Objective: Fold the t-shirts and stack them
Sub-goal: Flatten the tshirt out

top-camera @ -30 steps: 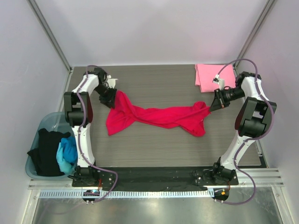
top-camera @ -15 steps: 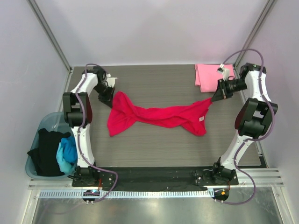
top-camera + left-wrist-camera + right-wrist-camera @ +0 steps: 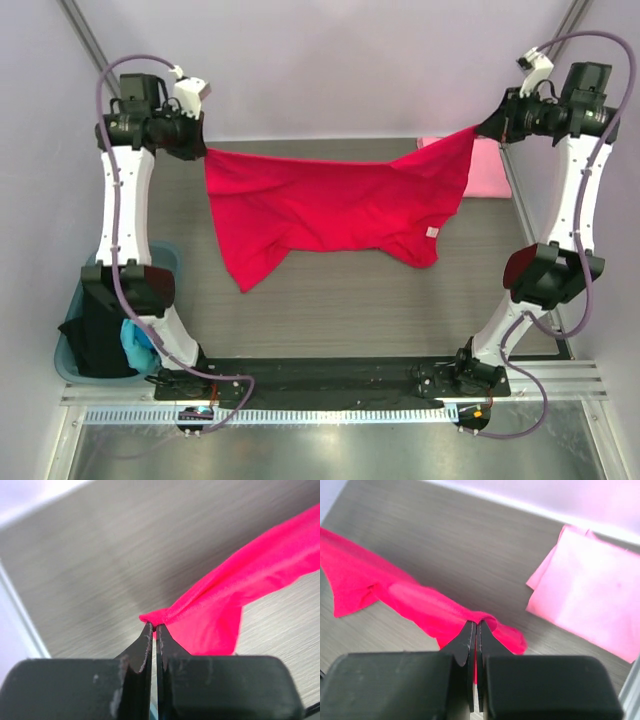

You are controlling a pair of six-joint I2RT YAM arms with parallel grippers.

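The crimson red t-shirt [image 3: 330, 205] hangs spread in the air between both raised grippers, its lower edge drooping toward the table. My left gripper [image 3: 200, 150] is shut on its left top corner; the left wrist view shows the cloth [image 3: 235, 605] pinched at the fingertips [image 3: 154, 626]. My right gripper [image 3: 480, 128] is shut on its right top corner; the right wrist view shows the cloth [image 3: 420, 605] at the tips [image 3: 476, 624]. A folded light pink t-shirt [image 3: 485, 170] lies at the table's far right and shows in the right wrist view [image 3: 585, 585].
A pale blue bin [image 3: 70, 355] at the near left, off the table, holds a black shirt [image 3: 100, 330] and a bright blue one [image 3: 138, 340]. The grey wood-grain table [image 3: 350, 300] has walls behind and at both sides.
Both arms have risen high and apart, lifting the red shirt off the table. It went from a twisted rope on the table to a spread sheet hanging between the grippers.
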